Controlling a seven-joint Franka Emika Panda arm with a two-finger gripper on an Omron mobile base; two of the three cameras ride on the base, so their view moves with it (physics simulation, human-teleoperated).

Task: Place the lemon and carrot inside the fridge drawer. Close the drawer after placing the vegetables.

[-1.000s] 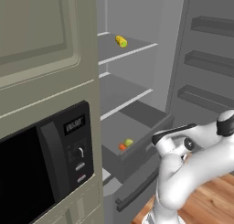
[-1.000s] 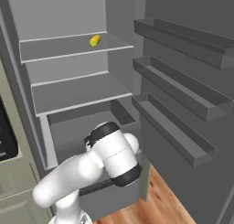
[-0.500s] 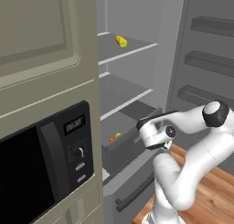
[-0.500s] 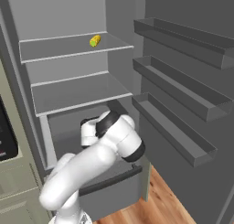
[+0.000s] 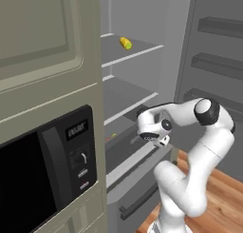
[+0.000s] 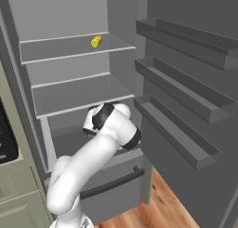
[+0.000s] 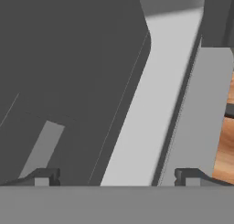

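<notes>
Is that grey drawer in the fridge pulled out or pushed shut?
Pushed shut. The fridge drawer is pushed in under the shelf above, with the robot's open gripper at its front.

the arm (image 5: 190,132) reaches toward the fridge drawer (image 6: 65,143), below the shelf (image 6: 79,94).

We can read no text: the small display on the microwave (image 5: 76,131) control panel shows pale marks, but they are too blurred to make out.
</notes>
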